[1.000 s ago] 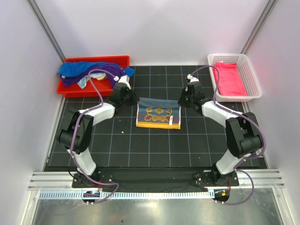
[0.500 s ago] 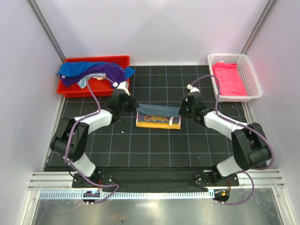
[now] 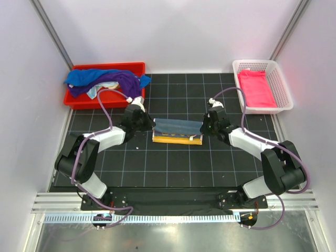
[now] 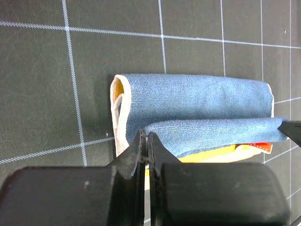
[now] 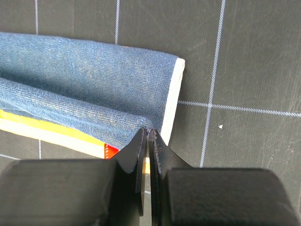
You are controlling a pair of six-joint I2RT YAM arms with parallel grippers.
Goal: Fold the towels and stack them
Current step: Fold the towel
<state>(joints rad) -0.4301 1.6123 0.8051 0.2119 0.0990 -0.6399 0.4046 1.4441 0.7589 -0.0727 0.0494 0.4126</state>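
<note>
A slate-blue towel (image 3: 177, 126) with a yellow-orange patterned face lies mid-mat, its far half doubled over toward the near edge. My left gripper (image 3: 152, 126) is shut on the towel's left corner (image 4: 155, 129), pinching the blue flap. My right gripper (image 3: 202, 127) is shut on the right corner (image 5: 150, 128) next to the white hem. The yellow edge (image 4: 211, 154) and a red tag (image 5: 111, 151) peek out under the blue flap. A folded hot pink towel (image 3: 255, 87) lies in the white basket. Bright blue and purple towels (image 3: 102, 81) are heaped in the red bin.
The red bin (image 3: 107, 69) stands at the back left, the white mesh basket (image 3: 282, 89) at the back right. The black gridded mat (image 3: 173, 163) stretches between the towel and the arm bases. White walls enclose the workspace.
Both grippers have drawn the towel's far edge toward the near side, covering the patterned face with the blue backing. The arms have lowered and pulled closer to their bases.
</note>
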